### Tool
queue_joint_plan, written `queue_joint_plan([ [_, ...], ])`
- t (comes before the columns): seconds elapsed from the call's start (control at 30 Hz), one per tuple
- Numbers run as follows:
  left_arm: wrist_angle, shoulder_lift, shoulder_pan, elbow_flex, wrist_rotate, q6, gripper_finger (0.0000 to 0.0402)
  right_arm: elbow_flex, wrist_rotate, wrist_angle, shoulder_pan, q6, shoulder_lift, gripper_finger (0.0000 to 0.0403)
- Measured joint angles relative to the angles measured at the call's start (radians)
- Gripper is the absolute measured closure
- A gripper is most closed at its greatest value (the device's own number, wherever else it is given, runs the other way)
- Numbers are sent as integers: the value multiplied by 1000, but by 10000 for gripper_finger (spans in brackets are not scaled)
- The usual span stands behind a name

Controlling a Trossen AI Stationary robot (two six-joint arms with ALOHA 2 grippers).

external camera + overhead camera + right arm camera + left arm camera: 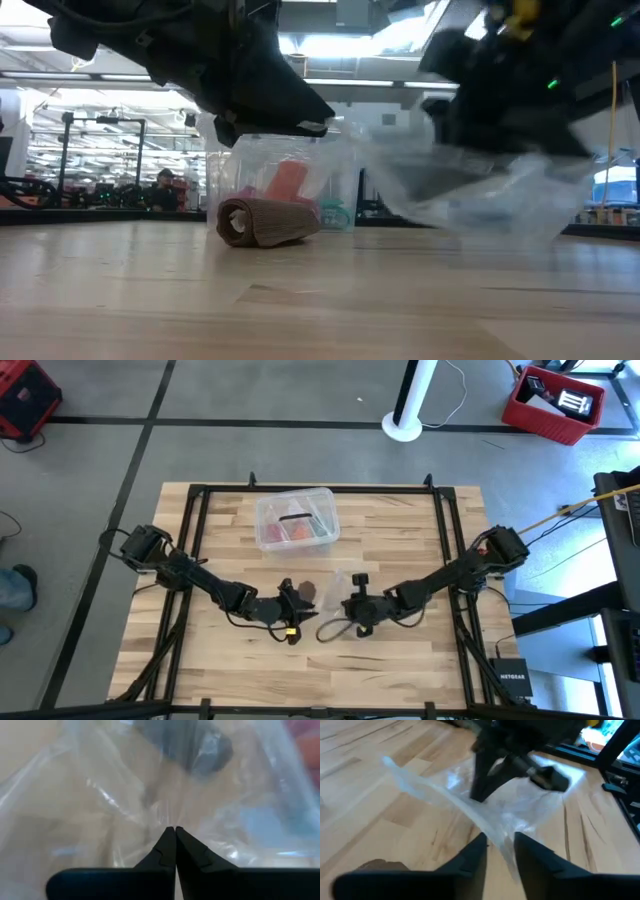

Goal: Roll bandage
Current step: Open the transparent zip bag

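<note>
The bandage (265, 222) lies rolled up on its side on the wooden table, between the two arms (306, 592). A crinkled clear plastic bag (480, 190) is raised just to its right. My right gripper (175, 831) is shut on the bag's film. My left gripper (500, 847) stands open beside the roll, with a drawn-out edge of the bag (470, 815) running between its fingers. My left gripper has the bag's stretched edge (495, 837) passing through the gap between its open fingers; I cannot tell whether they touch it. My right gripper pinches the bag's film (172, 817) between its two fingertips, coming slanting down from the table's right. The bag spreads out beyond the fingers.
A clear plastic box (295, 518) with red contents stands at the table's far middle, right behind the roll. A black frame (200, 495) runs around the table top. Bare wood lies toward the near edge.
</note>
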Motion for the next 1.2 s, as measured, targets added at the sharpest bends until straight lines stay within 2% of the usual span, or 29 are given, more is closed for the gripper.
queue_joint_plan([
  [0.13,-47,-58,-3,0,10,87,261,0,42,-79,47,-2,-79,399],
  [0.27,-96,-133,-15,1,14,124,240,0,90,-106,86,-26,-171,400],
  [0.4,-151,-196,-35,1,10,172,241,1,109,-100,90,-47,-276,401],
  [0.53,-233,-274,-61,1,-84,179,249,1,104,-114,88,-52,-371,401],
  [0.7,-251,-249,-62,-40,-145,146,254,1,96,-75,82,-74,-437,402],
  [0.8,-106,-178,-59,-91,-147,135,255,1,78,-15,82,-76,-453,402],
  [0.93,300,-46,-50,-105,-141,279,255,1,4,108,82,-77,-451,402],
  [1.03,509,53,-31,-76,-91,382,255,2,-17,178,82,-75,-447,402],
  [1.13,610,102,-21,-35,-58,443,255,2,-17,204,82,-73,-447,402],
  [1.2,612,105,-21,-17,-54,481,254,2,-18,202,82,-61,-447,403],
])
